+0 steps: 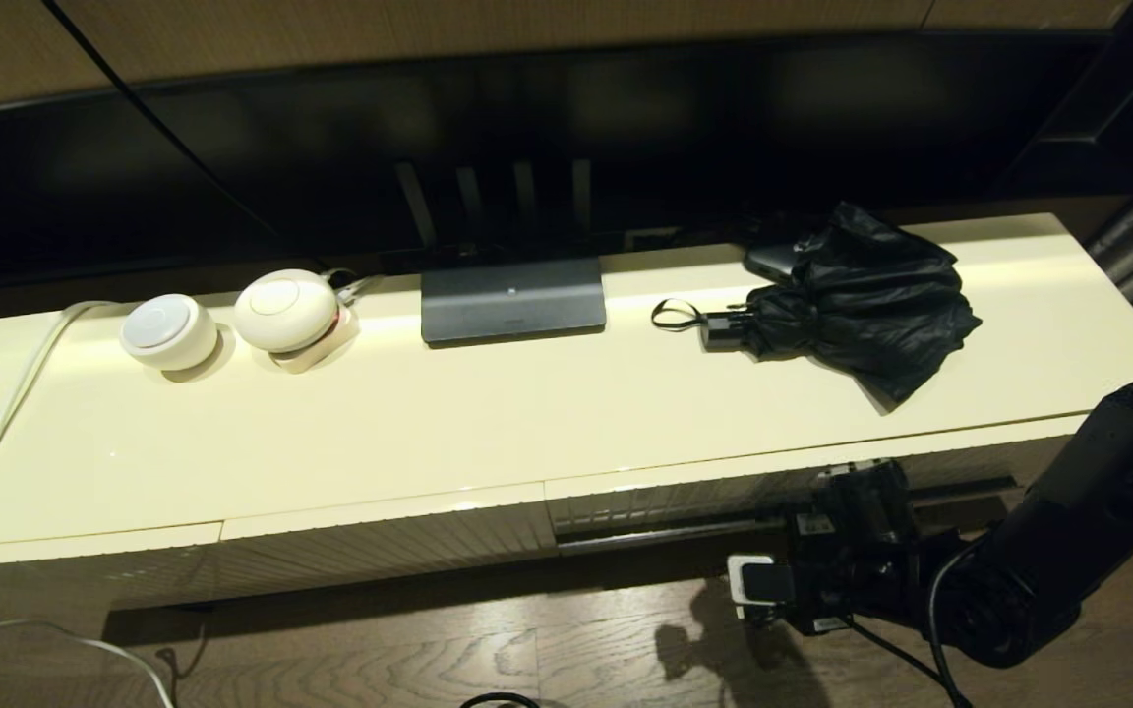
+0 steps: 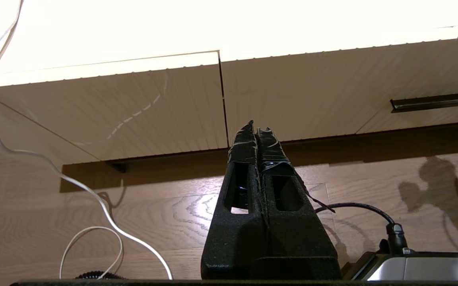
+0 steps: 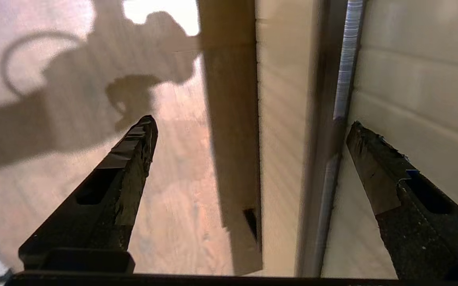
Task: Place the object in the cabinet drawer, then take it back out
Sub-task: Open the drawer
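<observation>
Nearest the head camera, at 4 o'clock, the right hand [image 1: 847,511] is hanging low before the cabinet drawer [image 1: 783,487], level with its long dark bar handle [image 1: 783,516]. In the right wrist view its fingers [image 3: 133,159] are standing wide apart, one on either side of the bar handle [image 3: 338,119], gripping nothing; whether either finger is touching the bar cannot be told. The drawer is sitting flush with the neighbouring ribbed front, so it appears closed. The left hand [image 2: 257,131] is showing only in its own wrist view, fingers pressed together and empty, pointing toward the ribbed cream panel [image 2: 153,111] above the wooden floor [image 2: 165,214]. The umbrella [image 1: 847,295] is lying on the cream tabletop [image 1: 527,423] at 2 to 3 o'clock, fabric loose, its short handle [image 1: 724,326] and wrist loop [image 1: 675,315] pointing toward 9 o'clock. A dark stand base [image 1: 512,300] is sitting at 12 o'clock; two white round devices [image 1: 222,320] are resting at 10 o'clock.
</observation>
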Controlling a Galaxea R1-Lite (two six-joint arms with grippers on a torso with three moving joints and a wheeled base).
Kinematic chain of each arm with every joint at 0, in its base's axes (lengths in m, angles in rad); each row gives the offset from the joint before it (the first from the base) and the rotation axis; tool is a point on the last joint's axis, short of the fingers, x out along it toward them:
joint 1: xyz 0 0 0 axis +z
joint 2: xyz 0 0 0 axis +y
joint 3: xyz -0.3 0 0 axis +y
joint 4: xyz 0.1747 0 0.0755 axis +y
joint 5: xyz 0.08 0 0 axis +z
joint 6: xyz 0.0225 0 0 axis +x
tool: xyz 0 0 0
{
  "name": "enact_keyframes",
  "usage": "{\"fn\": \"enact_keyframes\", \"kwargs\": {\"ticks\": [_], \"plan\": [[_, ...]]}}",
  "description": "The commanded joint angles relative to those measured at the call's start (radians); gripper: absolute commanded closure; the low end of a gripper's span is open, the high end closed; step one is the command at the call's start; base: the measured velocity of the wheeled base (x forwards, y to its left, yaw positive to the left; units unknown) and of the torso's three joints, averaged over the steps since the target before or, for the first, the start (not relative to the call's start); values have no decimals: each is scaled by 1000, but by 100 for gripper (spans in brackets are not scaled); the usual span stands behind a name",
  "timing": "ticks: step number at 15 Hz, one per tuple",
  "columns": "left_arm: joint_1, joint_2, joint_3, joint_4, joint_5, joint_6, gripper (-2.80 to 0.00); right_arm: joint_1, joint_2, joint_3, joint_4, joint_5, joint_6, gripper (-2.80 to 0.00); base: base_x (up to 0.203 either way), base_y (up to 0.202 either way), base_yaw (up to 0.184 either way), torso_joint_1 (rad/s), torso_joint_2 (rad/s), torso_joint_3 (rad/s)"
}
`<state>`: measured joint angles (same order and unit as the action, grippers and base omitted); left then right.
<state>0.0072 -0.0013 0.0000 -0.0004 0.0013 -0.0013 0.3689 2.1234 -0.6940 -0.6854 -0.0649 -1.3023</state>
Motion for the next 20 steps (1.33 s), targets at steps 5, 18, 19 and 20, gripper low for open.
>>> {"fn": "enact_keyframes", "kwargs": {"ticks": [5,18,19,20], "plan": [[0,0,3,0,0,0,0,-5,40,-13,-4,0,-8,-280,0,0,0,0,0,0],[0,0,3,0,0,0,0,14,23,78,-5,2,-9,-280,0,0,0,0,0,0],[0,1,3,-1,0,0,0,18,21,84,-5,4,-9,-280,0,0,0,0,0,0],[0,0,3,-1,0,0,0,19,19,93,-6,4,-11,-280,0,0,0,0,0,0]]}}
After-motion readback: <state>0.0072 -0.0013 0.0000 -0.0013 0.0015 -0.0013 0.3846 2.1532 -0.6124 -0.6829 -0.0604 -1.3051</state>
